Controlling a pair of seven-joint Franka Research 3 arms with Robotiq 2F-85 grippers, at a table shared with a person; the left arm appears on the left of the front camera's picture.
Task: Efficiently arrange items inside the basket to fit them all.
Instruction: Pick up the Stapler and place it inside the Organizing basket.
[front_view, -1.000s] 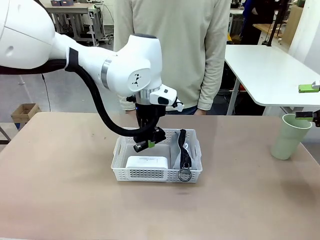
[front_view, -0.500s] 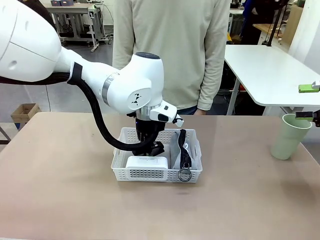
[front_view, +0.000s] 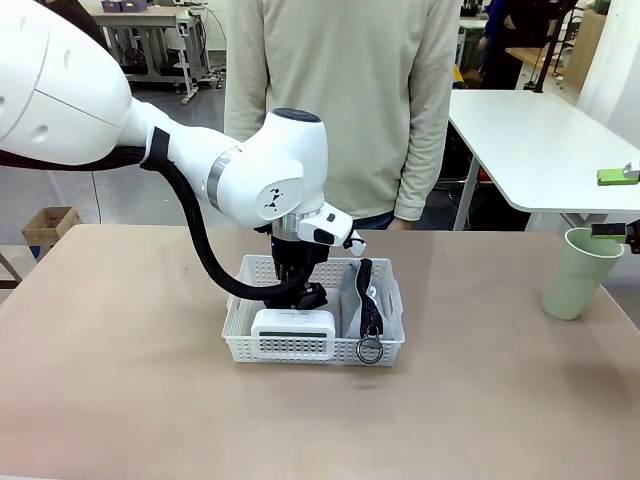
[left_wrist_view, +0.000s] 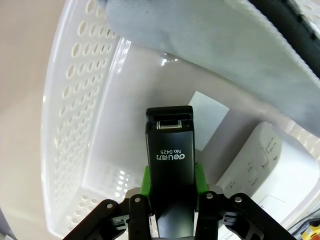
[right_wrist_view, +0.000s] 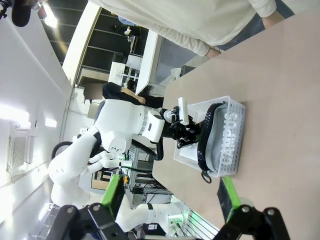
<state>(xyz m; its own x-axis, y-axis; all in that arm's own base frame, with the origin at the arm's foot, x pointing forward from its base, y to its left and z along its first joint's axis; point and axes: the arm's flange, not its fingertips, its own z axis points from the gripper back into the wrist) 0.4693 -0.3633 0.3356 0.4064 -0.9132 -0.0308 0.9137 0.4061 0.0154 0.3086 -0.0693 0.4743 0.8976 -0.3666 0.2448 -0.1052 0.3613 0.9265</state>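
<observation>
Workshop setting; tan table (front_view: 150, 400) in the foreground, person (front_view: 340, 100) standing at its far edge.

- Basket (front_view: 396, 322): white lattice, centre of the front view, resting on the table. It holds two items, with a third being lowered in.
- White box (front_view: 292, 325): is tipped up against the near wall, in the lower-left part of the basket. Judged: kept to one side so the floor behind it is left free.
- Pouch (front_view: 350, 295): grey, stood on edge along the right side of the basket. Its black strap (front_view: 366, 290) runs over it and the metal ring (front_view: 370, 350) hangs at the near rim. Judged: on edge it takes only a narrow strip.
- Stapler (left_wrist_view: 170, 165): black, nose pointing down at the bare basket floor between the lattice wall, the pouch and the box. Whether it touches the floor cannot be told.
- Left gripper (left_wrist_view: 171, 182): green pads pinching the stapler by its two long sides. Judged: held lengthwise so it slips into the remaining gap.
- Cup (front_view: 578, 275): pale green, upright at the right edge of the front view, well apart from the basket; not yet packed.
- Right gripper (right_wrist_view: 170, 196): fingers spread wide, nothing between them.
</observation>
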